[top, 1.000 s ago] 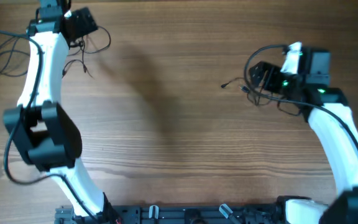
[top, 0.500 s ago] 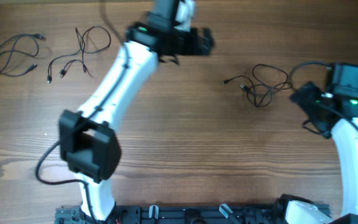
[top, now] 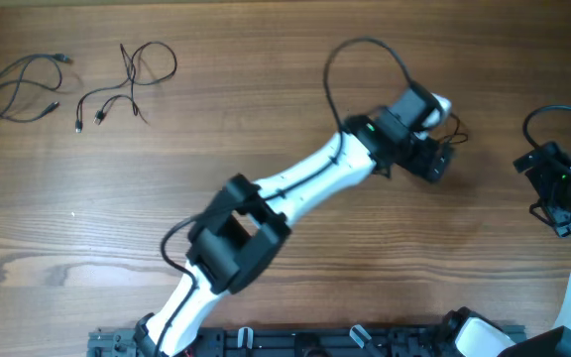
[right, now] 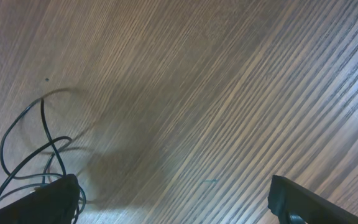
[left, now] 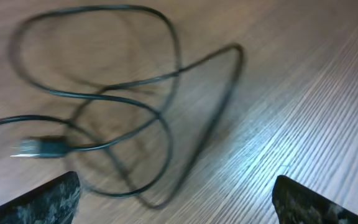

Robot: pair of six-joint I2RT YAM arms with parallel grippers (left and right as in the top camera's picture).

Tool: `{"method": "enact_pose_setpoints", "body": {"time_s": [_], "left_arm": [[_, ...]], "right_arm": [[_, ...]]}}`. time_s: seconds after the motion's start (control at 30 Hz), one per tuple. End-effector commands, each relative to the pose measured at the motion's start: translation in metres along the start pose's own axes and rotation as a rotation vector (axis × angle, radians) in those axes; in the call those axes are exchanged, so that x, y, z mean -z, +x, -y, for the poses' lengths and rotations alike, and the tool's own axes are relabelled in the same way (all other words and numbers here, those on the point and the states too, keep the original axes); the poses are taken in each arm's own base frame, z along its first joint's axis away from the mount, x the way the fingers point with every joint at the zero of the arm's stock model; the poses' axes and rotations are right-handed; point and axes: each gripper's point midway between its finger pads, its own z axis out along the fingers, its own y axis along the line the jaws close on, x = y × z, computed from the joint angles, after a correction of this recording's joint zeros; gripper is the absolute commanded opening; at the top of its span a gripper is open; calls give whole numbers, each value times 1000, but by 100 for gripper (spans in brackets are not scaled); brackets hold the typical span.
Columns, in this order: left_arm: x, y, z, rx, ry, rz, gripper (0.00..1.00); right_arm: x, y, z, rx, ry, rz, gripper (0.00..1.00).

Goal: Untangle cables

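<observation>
Now poised, two o'clock.
Hangs left gripper (left: 179,200) wide over thin black looped cord (left: 160,115) to grab; right gripper (right: 174,199) wide too.

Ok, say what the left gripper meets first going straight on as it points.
Most likely the looped black cable on the wooden table: in the wrist view the left gripper, open, points right at it. Depth is hard to judge.
</observation>
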Motion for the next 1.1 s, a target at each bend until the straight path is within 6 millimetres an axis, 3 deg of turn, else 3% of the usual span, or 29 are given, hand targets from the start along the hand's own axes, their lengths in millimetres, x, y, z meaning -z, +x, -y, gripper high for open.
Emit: {"method": "enact_pose_setpoints", "body": {"time_s": [0.0, 0.1, 0.13, 0.17, 0.2, 0.23, 0.27, 0.3, 0.33, 0.4, 0.5, 0.6, 0.67, 0.83, 0.93, 1.07], "left_arm": [[-34, 14, -9, -55, -120, 18, 100], [-63, 31, -11, -138, -126, 4, 99], [-72, 37, -17, -137, -140, -1, 94], [-81, 45, -26, -134, -163, -11, 77], [-87, 50, -38, -131, -201, -19, 52], [-87, 50, -48, -127, -239, -17, 15], [-83, 46, -64, -121, -306, -7, 4], [-71, 35, -73, -115, -353, 15, 4], [-58, 23, -79, -108, -388, 36, 4], [-12, -10, -85, -116, -434, 86, 4], [77, -52, -89, -135, -462, 137, 4], [153, -61, -102, -92, -502, 140, 4], [188, -49, -110, -56, -512, 93, 4], [278, 25, -132, 145, -545, -142, 4], [336, 58, -168, 362, -723, -174, 4], [394, 88, -222, 686, -902, -126, 4]], "right_arm": [[5, -1, -4, 17, -24, 10, 100], [5, 1, -7, 17, -45, -2, 100], [5, 1, -7, 20, -46, -3, 100], [5, 2, -7, 20, -44, -6, 100], [5, 3, -6, 20, -43, -9, 100], [5, 4, -6, 19, -41, -12, 100], [5, 4, -6, 20, -39, -15, 100], [5, 4, -6, 19, -39, -15, 100], [5, 4, -6, 19, -39, -15, 100], [5, 4, -6, 19, -39, -14, 100], [5, 4, -6, 19, -40, -13, 100], [5, 3, -6, 19, -43, -8, 100], [5, 2, -7, 19, -45, -4, 100], [5, 0, -8, 19, -48, 1, 100], [4, 0, -8, 17, -48, 1, 100], [3, 1, -9, 16, -51, -4, 100]]}}
